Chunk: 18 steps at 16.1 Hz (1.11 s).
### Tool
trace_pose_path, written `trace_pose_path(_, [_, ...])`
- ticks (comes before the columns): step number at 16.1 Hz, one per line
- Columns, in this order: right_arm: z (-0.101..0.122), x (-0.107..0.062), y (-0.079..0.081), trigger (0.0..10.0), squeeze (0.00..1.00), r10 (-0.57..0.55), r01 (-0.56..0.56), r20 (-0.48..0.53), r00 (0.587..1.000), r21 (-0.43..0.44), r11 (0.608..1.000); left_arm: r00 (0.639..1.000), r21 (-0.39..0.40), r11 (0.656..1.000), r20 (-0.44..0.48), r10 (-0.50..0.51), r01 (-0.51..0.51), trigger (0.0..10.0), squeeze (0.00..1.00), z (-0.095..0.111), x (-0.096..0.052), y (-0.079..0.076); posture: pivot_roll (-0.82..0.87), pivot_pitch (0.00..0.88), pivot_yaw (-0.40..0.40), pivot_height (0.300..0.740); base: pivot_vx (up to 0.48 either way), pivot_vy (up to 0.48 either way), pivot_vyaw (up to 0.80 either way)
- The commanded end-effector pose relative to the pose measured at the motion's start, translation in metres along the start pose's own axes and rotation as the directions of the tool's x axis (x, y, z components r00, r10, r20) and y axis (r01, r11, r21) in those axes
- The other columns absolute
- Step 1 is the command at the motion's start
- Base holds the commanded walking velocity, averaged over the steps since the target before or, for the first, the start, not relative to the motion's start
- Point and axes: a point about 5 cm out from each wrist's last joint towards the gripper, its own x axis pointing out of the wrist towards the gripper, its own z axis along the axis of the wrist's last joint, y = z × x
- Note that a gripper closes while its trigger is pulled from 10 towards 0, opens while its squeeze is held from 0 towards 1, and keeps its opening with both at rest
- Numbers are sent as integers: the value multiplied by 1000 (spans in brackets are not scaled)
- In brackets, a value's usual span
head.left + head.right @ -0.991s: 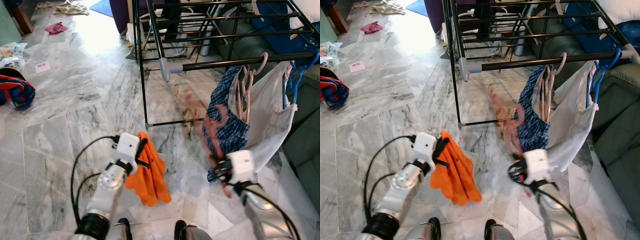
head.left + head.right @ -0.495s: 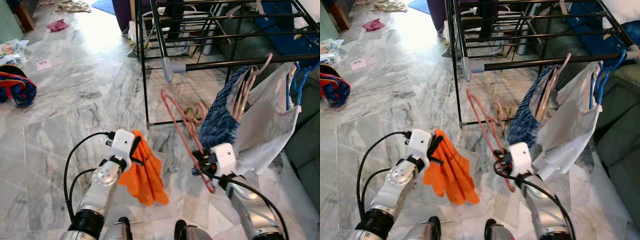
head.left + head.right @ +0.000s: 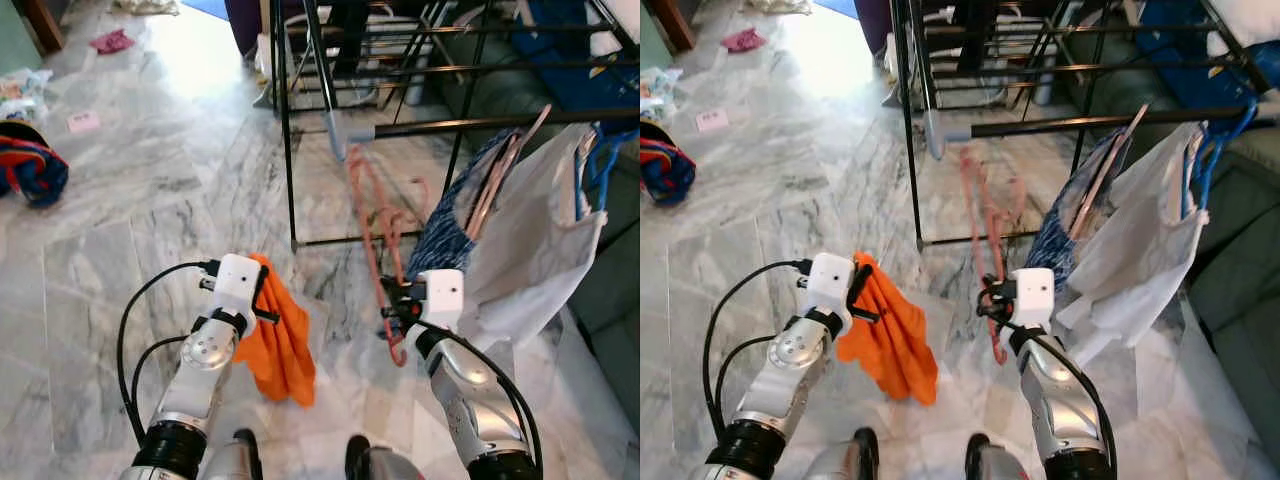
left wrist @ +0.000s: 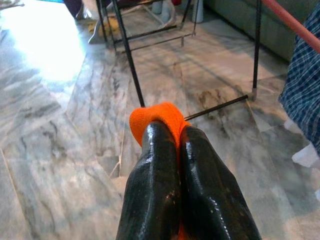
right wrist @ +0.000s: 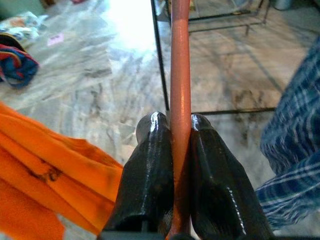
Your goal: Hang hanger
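Marble floor (image 3: 120, 230) below, right tool (image 5: 172, 150) pinches the red hanger (image 3: 372, 215); left tool (image 4: 172, 155) clamps orange cloth (image 3: 280, 330).

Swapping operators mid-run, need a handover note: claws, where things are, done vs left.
Right claw: shut on the red hanger, held low in front of the drying rack; its hook end points up toward the rack's front rail but is not on it.
Left claw: shut on the orange cloth, which dangles above the marble floor.
On the rail: a plaid garment and a white garment, already on hangers.
Done: hanger picked up and brought to the rack.
Left: lift the hanger, hook it over a free stretch of rail, release. The cloth is not on it.
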Motion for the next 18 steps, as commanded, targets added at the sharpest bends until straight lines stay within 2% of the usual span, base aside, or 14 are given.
trace_pose_path(1, [-8,-5,-7,10000,0,-46,46,-19,999,17,999,1000,7,1000,-7,-1,1,10000,0,-1,-3,-3,54,212,-49,740,-277,0,0])
trace_pose_path(8, [-20,-3,-3,10000,0,-49,51,-58,997,33,998,999,11,999,-18,-39,39,10000,0,-1,6,-17,44,89,-42,740,-329,0,0])
trace_pose_path(12, [-21,1,-2,10000,0,-54,56,-66,996,40,998,998,13,998,-21,-56,57,10000,0,-1,10,-18,30,58,-28,740,0,0,0])
trace_pose_path(15, [-26,0,-6,10000,0,-73,77,-96,993,45,996,998,3,998,-38,-60,60,10000,0,-8,7,-19,15,58,-34,740,0,0,0])
trace_pose_path(17, [-31,-3,-8,10000,0,-75,80,-121,990,34,996,995,-73,993,-16,-100,98,10000,0,-8,4,-19,11,57,-34,740,0,0,0])
trace_pose_path(18, [-32,-4,-9,10000,0,-76,81,-126,989,32,996,995,-77,993,-17,-94,92,10000,0,-9,4,-18,9,62,-24,740,0,0,0])
